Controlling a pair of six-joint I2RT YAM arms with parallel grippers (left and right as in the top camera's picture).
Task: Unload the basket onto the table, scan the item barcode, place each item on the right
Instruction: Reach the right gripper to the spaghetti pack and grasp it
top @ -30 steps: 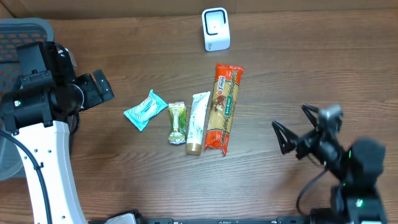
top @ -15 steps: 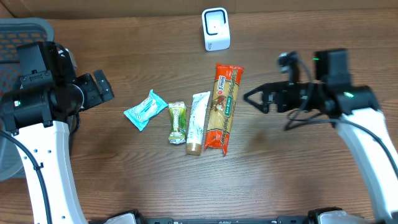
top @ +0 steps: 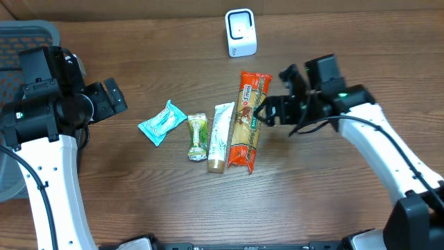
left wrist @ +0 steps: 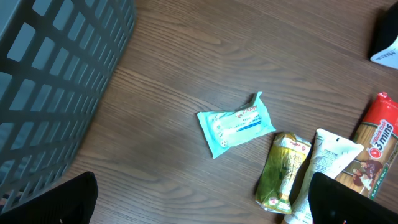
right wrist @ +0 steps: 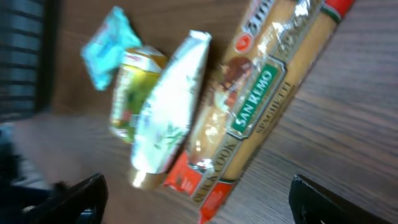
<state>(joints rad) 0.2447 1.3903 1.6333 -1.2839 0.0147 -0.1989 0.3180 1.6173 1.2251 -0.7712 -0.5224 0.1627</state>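
Four items lie in a row mid-table: a teal packet (top: 161,122), a green packet (top: 198,137), a white tube (top: 220,136) and an orange spaghetti pack (top: 250,119). The white barcode scanner (top: 241,32) stands at the far edge. My right gripper (top: 262,113) hovers open at the spaghetti pack's right side, holding nothing. In the blurred right wrist view the spaghetti pack (right wrist: 261,106) and the tube (right wrist: 171,127) lie below the gripper (right wrist: 199,205). My left gripper (top: 114,97) is open and empty, left of the teal packet (left wrist: 236,123).
A grey slatted basket (left wrist: 56,74) stands at the table's left edge beside my left arm. In the left wrist view the green packet (left wrist: 283,171) and the tube (left wrist: 323,168) lie near the right fingertip (left wrist: 342,199). Bare wood lies to the right and front.
My right arm swung from the near right edge up and left across the table to the spaghetti pack. The left arm and all items stayed put.
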